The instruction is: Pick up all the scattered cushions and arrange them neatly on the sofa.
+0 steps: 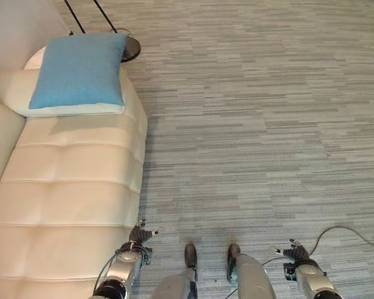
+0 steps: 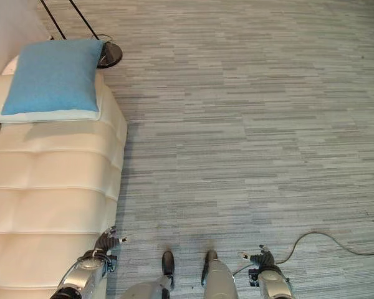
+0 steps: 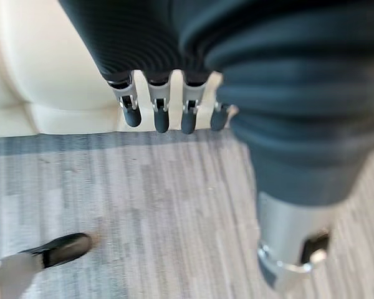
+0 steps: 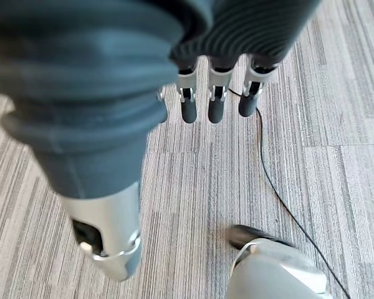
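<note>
We see our left hand (image 1: 139,236) low beside the front edge of the sofa (image 1: 68,205), its fingers (image 3: 160,115) hanging straight and relaxed with nothing between them; in the left wrist view the dark tips point toward the cream upholstery where it meets the floor. Our right hand (image 1: 295,252) hangs on the other side over the grey striped carpet (image 1: 255,124), fingers (image 4: 215,107) likewise loose and spread, holding nothing

Moving outward, the sofa runs along the left of the head views, a cream quilted seat with wide stitched panels. At its far end lies 1 blue cushion (image 1: 80,70), flat and roughly square to the seat, resting on top of a pale cream cushion (image 1: 25,103) whose edge shows beneath it along the near side and toward the backrest. Both sit well apart from our hands

Just past that end of the sofa, a dark round lamp base (image 1: 131,47) stands on the carpet, with thin black rods rising from it toward the top of the view
</note>
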Robot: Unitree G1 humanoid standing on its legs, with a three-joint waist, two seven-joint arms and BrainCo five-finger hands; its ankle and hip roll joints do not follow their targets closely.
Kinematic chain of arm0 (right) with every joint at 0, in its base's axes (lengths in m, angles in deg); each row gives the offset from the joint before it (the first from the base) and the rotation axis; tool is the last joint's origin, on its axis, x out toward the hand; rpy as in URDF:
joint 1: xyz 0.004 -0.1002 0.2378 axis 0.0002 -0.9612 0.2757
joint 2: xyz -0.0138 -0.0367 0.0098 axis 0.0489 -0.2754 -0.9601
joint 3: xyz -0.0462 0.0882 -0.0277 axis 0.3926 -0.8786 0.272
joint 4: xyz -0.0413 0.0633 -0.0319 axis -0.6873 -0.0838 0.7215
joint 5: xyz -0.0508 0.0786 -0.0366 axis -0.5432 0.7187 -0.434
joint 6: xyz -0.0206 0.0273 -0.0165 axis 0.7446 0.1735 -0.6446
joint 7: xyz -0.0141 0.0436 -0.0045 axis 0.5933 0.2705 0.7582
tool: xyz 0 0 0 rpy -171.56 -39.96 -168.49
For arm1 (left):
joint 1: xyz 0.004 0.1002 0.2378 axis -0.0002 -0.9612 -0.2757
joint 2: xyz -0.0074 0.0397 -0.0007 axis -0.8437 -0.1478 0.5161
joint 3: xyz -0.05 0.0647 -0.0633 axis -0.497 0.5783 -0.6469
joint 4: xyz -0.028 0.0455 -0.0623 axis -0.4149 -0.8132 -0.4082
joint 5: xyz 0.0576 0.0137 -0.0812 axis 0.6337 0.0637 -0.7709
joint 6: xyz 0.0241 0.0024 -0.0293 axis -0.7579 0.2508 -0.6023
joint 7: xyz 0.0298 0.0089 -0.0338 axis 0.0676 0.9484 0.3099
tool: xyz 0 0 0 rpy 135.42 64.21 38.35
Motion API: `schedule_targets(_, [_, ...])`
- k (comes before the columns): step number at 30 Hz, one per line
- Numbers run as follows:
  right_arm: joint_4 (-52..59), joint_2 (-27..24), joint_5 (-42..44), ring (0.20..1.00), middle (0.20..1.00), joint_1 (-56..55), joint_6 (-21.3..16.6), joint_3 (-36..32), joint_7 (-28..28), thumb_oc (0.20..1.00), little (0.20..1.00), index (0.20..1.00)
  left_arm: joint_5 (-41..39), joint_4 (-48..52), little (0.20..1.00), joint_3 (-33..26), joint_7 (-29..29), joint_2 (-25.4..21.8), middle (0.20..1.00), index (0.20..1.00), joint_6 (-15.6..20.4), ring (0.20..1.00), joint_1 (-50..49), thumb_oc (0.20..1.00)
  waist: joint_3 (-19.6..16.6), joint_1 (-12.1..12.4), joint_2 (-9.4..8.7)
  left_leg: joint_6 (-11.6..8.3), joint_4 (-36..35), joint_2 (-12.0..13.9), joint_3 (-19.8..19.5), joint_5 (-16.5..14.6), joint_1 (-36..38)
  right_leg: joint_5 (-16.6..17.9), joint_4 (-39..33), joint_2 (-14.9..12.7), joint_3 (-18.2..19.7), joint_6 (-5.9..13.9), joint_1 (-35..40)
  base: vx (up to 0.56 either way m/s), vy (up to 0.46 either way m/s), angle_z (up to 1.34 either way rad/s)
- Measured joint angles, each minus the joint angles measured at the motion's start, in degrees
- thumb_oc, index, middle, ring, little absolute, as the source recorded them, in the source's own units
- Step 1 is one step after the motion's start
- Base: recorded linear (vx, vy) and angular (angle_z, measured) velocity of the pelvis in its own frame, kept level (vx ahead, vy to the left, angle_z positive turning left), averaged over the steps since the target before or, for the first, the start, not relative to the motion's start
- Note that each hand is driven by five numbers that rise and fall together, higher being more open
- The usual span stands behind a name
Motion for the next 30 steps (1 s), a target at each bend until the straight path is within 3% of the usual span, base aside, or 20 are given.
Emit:
schedule_targets(2, [0.0, 0.1, 0.0, 1.000, 1.000, 0.3, 0.1, -0.1, 0.1, 1.000, 1.000, 1.000, 0.0, -0.4, 1.000, 0.0, 0.0, -0.5, 1.000, 1.000, -0.2, 1.000, -0.4, 1.000, 0.3, 0.3, -0.93, -1.44, 0.0, 0.4, 0.6, -0.9, 0.9, 5.9, -10.7, 0.9, -1.3, 1.17, 1.8, 0.20, -0.095, -0.26])
schedule_targets(4, [-0.1, 0.1, 0.0, 1.000, 1.000, -0.5, 0.1, -0.4, 0.2, 1.000, 1.000, 1.000, 0.0, -0.3, 1.000, 0.1, 0.0, -0.3, 1.000, 1.000, -0.3, 1.000, -1.4, 1.000, 0.5, 0.3, -1.62, -3.33, 0.0, 0.8, 0.4, -1.7, 2.7, 11.5, -14.8, 1.0, -3.3, 0.86, 5.1, 0.42, -0.181, 0.02])
schedule_targets(5, [-0.1, 0.0, -0.1, 1.000, 1.000, -2.0, 0.2, -0.5, 0.2, 1.000, 1.000, 1.000, 0.1, 0.9, 1.000, 0.0, 0.2, 0.0, 1.000, 1.000, -0.4, 1.000, -3.1, 1.000, 0.5, -0.3, -1.08, -5.93, -0.4, 2.7, 0.1, -3.5, 4.8, 13.8, -17.5, 2.7, -5.0, 0.85, 8.7, 0.53, -0.228, 0.06])
schedule_targets(8, [0.0, -0.5, -0.1, 1.000, 1.000, -4.3, 0.3, -0.4, 0.1, 1.000, 1.000, 1.000, 0.1, 0.9, 1.000, 0.2, 0.6, 1.4, 1.000, 1.000, -0.3, 1.000, -3.8, 1.000, -0.9, -0.9, 0.46, -7.48, -0.1, 5.4, -1.6, -4.4, 6.4, 14.3, -17.3, 5.6, -5.2, -1.03, 11.2, 0.39, -0.221, 0.32])
schedule_targets(9, [0.1, -0.8, -0.1, 1.000, 1.000, -4.3, 0.1, -0.4, 0.1, 1.000, 1.000, 1.000, 0.0, 0.9, 1.000, 0.2, 0.8, 2.1, 1.000, 1.000, -0.3, 1.000, -4.3, 1.000, -1.7, -0.9, 0.73, -8.02, 0.5, 6.6, -1.7, -4.3, 6.6, 14.0, -17.4, 6.8, -5.5, -3.86, 11.6, 0.25, -0.180, 0.25])
schedule_targets(10, [0.0, -0.9, 0.0, 1.000, 1.000, -4.2, 0.1, -0.4, 0.1, 1.000, 1.000, 1.000, 0.0, 0.8, 1.000, 0.2, 0.9, 2.3, 1.000, 1.000, -0.3, 1.000, -3.9, 1.000, -1.6, -1.2, 0.81, -9.43, 3.6, 7.1, -2.1, -5.2, 5.2, 13.4, -17.6, 7.3, -5.5, -5.12, 12.2, 0.30, -0.234, 0.26])
schedule_targets(11, [0.0, -0.9, 0.0, 1.000, 1.000, -4.3, 0.1, -0.4, 0.0, 1.000, 1.000, 1.000, 0.0, 0.8, 1.000, 0.2, 1.1, 2.5, 1.000, 1.000, -0.3, 1.000, -3.6, 1.000, -1.9, -1.0, -0.29, -10.25, 8.5, 6.6, -2.1, -5.7, 3.4, 14.5, -17.6, 7.0, -5.7, -7.39, 12.6, 0.26, -0.200, 0.28])
schedule_targets(12, [0.0, -1.1, 0.0, 1.000, 1.000, -3.8, 0.1, -0.4, 0.0, 1.000, 1.000, 1.000, 0.0, 0.6, 1.000, 0.2, 1.3, 2.6, 1.000, 1.000, -0.3, 1.000, -3.4, 1.000, -1.8, -0.8, -0.40, -11.00, 12.9, 6.7, -2.6, -6.2, 1.5, 12.5, -17.5, 7.1, -5.6, -8.93, 13.2, 0.33, -0.253, 0.21])
schedule_targets(13, [0.2, -1.4, 0.0, 1.000, 1.000, -3.6, -0.2, -0.4, 0.0, 1.000, 1.000, 1.000, 0.0, 0.5, 1.000, 0.3, 1.4, 2.8, 1.000, 1.000, -0.3, 1.000, -3.6, 1.000, -2.0, -0.4, -0.94, -11.64, 21.3, 6.7, -2.7, -6.6, -1.5, 12.7, -17.5, 7.0, -5.5, -9.30, 14.5, 0.22, -0.160, 0.15])
schedule_targets(16, [0.7, -2.4, 0.0, 1.000, 1.000, -3.0, -1.1, -0.3, -0.1, 1.000, 1.000, 1.000, 0.0, 0.3, 1.000, 0.2, 1.4, 3.1, 1.000, 1.000, -0.3, 1.000, -4.2, 1.000, -2.3, 0.8, -0.51, -12.65, 35.3, 6.3, -4.5, -7.5, -8.5, 11.4, -17.6, 7.6, -5.5, -12.01, 16.1, 0.21, -0.113, -0.05])
schedule_targets(17, [1.0, -2.7, 0.0, 1.000, 1.000, -3.0, -1.0, -0.4, 0.0, 1.000, 1.000, 1.000, 0.0, 0.3, 1.000, 0.2, 1.4, 3.1, 1.000, 1.000, -0.4, 1.000, -4.2, 1.000, -2.4, 0.3, -0.21, -12.18, 36.2, 6.0, -4.3, -8.0, -10.3, 11.6, -17.6, 7.9, -6.0, -13.45, 16.4, 0.22, -0.061, 0.09])
schedule_targets(20, [1.0, -2.7, 0.0, 1.000, 1.000, -2.6, -0.9, -0.4, 0.0, 1.000, 1.000, 1.000, 0.0, 0.3, 1.000, 0.2, 1.4, 2.9, 1.000, 1.000, -0.4, 1.000, -4.1, 1.000, -2.1, 0.3, -0.67, -11.42, 28.8, 4.1, -4.1, -8.3, -11.6, 10.4, -17.6, 8.0, -6.8, -14.02, 16.8, 0.27, -0.023, 0.17])
schedule_targets(21, [0.9, -2.7, 0.0, 1.000, 1.000, -2.5, -0.8, -0.3, 0.0, 1.000, 1.000, 1.000, 0.0, 0.3, 1.000, 0.2, 1.4, 2.8, 1.000, 1.000, -0.5, 1.000, -3.8, 1.000, -2.0, 0.3, -0.85, -11.08, 21.3, 3.6, -4.2, -8.0, -11.2, 9.7, -17.6, 8.0, -6.8, -13.53, 17.2, 0.19, 0.005, 0.20])
schedule_targets(22, [0.6, -2.6, 0.0, 1.000, 1.000, -2.4, -0.7, -0.2, 0.0, 1.000, 1.000, 1.000, 0.0, 0.3, 1.000, 0.2, 1.3, 2.5, 1.000, 1.000, -0.5, 1.000, -3.6, 1.000, -1.4, 0.4, -1.89, -11.31, 11.2, 3.5, -4.4, -5.8, -10.4, 9.6, -17.6, 8.1, -7.2, -13.03, 17.8, 0.19, 0.017, 0.13])
schedule_targets(23, [0.1, -2.5, 0.0, 1.000, 1.000, -2.0, -0.7, -0.2, 0.0, 1.000, 1.000, 1.000, 0.0, 0.3, 1.000, 0.2, 1.3, 2.3, 1.000, 1.000, -0.5, 1.000, -3.5, 1.000, -1.4, 0.4, -1.99, -11.88, 5.8, 3.4, -4.4, -3.6, -9.6, 9.4, -17.6, 8.1, -7.5, -12.81, 18.3, 0.20, 0.029, 0.02])
schedule_targets(24, [0.2, -2.6, 0.0, 1.000, 1.000, -1.8, -0.8, -0.2, 0.0, 1.000, 1.000, 1.000, 0.0, 0.3, 1.000, 0.2, 1.3, 2.2, 1.000, 1.000, -0.6, 1.000, -3.5, 1.000, -1.1, 0.2, -2.41, -11.89, 3.0, 3.5, -4.5, -2.1, -10.0, 9.4, -17.6, 8.2, -7.9, -12.75, 19.0, 0.45, 0.113, 0.06])
schedule_targets(25, [-0.2, -2.9, 0.0, 1.000, 1.000, -2.0, -0.9, -0.1, 0.2, 1.000, 1.000, 1.000, 0.0, 0.2, 1.000, 0.2, 1.3, 2.3, 1.000, 1.000, -0.6, 1.000, -4.3, 1.000, -1.2, 0.2, -2.33, -13.18, -0.3, 4.2, -6.0, 0.2, -11.8, 7.4, -17.8, 8.3, -8.6, -10.87, 20.2, 0.49, 0.158, 0.20])
schedule_targets(26, [-0.8, -3.0, 0.0, 1.000, 1.000, -2.1, -0.8, -0.2, 0.3, 1.000, 1.000, 1.000, 0.0, -0.3, 1.000, 0.2, 1.2, 2.4, 1.000, 1.000, -0.6, 1.000, -4.0, 1.000, -1.2, -0.2, -2.13, -13.70, -0.4, 4.4, -6.2, 0.8, -13.2, 6.2, -18.0, 8.8, -8.8, -10.30, 20.8, 0.54, 0.195, 0.24])
schedule_targets(28, [-3.2, -2.8, 0.0, 1.000, 1.000, -2.2, -0.4, -0.2, 0.2, 1.000, 1.000, 1.000, 0.0, -2.6, 1.000, -0.1, 1.1, 2.2, 1.000, 1.000, -1.0, 1.000, -3.8, 1.000, -1.0, 0.0, -1.63, -12.94, -0.4, 4.4, -6.0, 1.8, -14.4, 4.1, -18.0, 9.1, -8.2, -9.28, 22.9, 0.69, 0.327, 0.00])
schedule_targets(30, [-4.1, -2.6, -0.1, 1.000, 1.000, -2.7, -0.4, -1.5, 0.1, 1.000, 1.000, 1.000, 0.0, -2.6, 1.000, -0.4, 0.9, 2.3, 1.000, 1.000, -1.1, 1.000, -5.8, 1.000, -1.6, 0.7, -1.21, -10.16, 0.7, 4.0, -5.6, 2.9, -12.4, 2.8, -17.6, 8.9, -6.1, -8.38, 24.7, 0.66, 0.396, -0.49])
